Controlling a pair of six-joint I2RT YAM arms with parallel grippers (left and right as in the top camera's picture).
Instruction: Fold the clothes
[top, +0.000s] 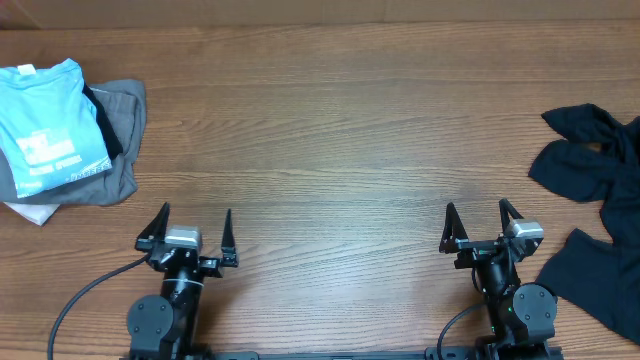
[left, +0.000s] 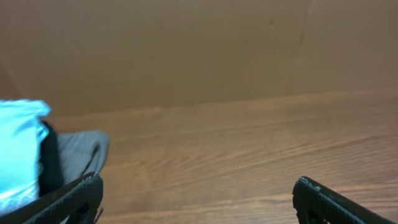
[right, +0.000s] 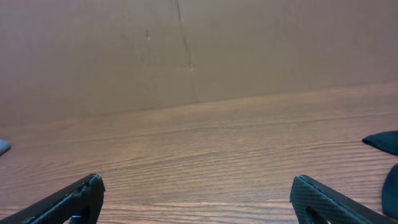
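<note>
Folded sky-blue T-shirt (top: 45, 125) tops left pile (top: 122, 150); dark garments (top: 590, 165) crumpled right.

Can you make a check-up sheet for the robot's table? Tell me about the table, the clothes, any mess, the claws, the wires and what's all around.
Surface: brown wooden table, no spills seen.
Job's things: folded-looking blue T-shirt on top of a pile at the far left, with a grey garment and a white garment under it; crumpled dark clothes at the right edge, not yet folded.
Clutter: nothing seen.
Grippers: left gripper and right gripper both open, empty, touching no clothes.
Cables: left cable and right cable run by the arm bases, apart from the clothes.
Surroundings: plain brown wall behind the table.
</note>
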